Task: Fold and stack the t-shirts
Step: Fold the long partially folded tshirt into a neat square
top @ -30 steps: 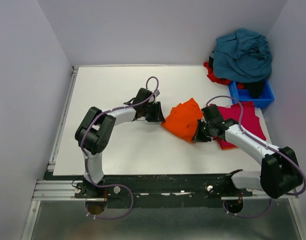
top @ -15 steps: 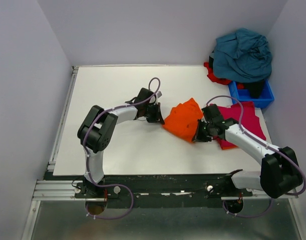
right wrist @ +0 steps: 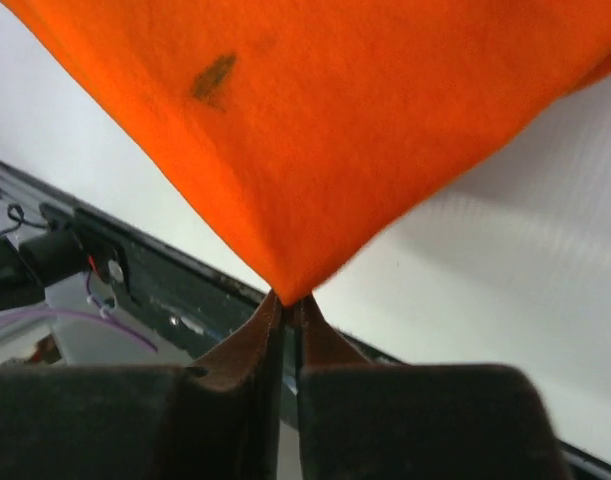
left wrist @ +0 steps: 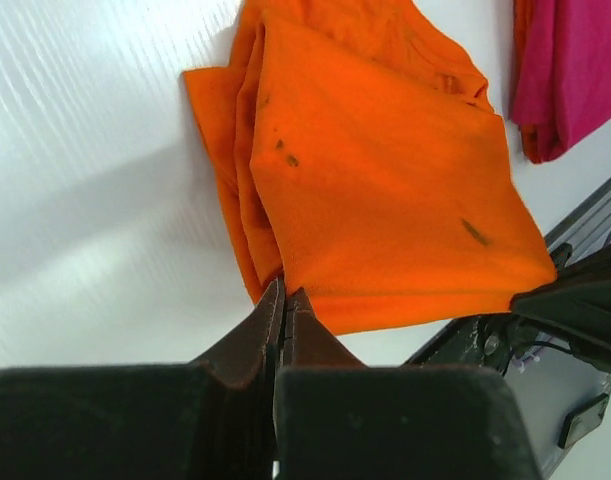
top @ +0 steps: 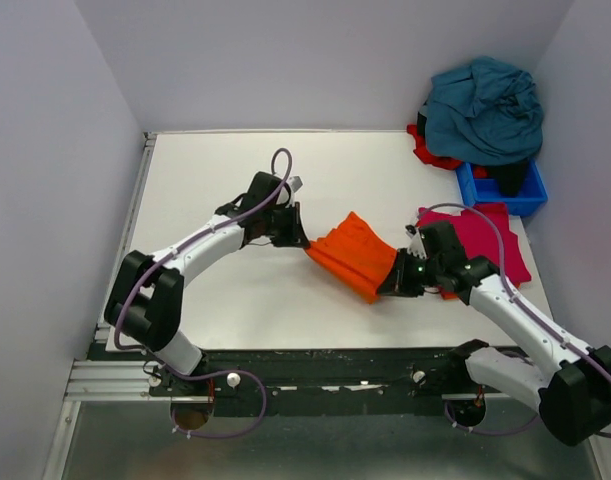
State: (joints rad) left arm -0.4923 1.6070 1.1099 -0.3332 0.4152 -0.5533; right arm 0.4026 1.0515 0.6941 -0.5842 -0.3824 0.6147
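Orange cloth noted first: found the orange t-shirt [top: 353, 256] doubled into layers and stretched between both arms over the near middle of the bench [top: 225, 180]. Found the left end effector [top: 301, 240] pinched shut on the cloth's left edge, and the right end effector [top: 393, 284] pinched shut on a lower corner, with very little cloth in either bite. Could not determine whether the underside rests on the bench or hangs just clear. Located the magenta-red t-shirt [top: 490, 238] lying flat just beside, to the right. Located the teal-blue t-shirt [top: 485, 105] heaped over the blue bin [top: 520, 195] at the far right corner, well apart. Judged the step in hand to be carrying or squaring the folded piece before stacking. Recommend moving both arms together at a matched pace, holding the span taut but not tugged, to guard against slip at the thin corner bite. Recommend lowering flat to avoid splaying the layers, aligning edges over the magenta-red piece if chosen as the base, and releasing only once laid down.
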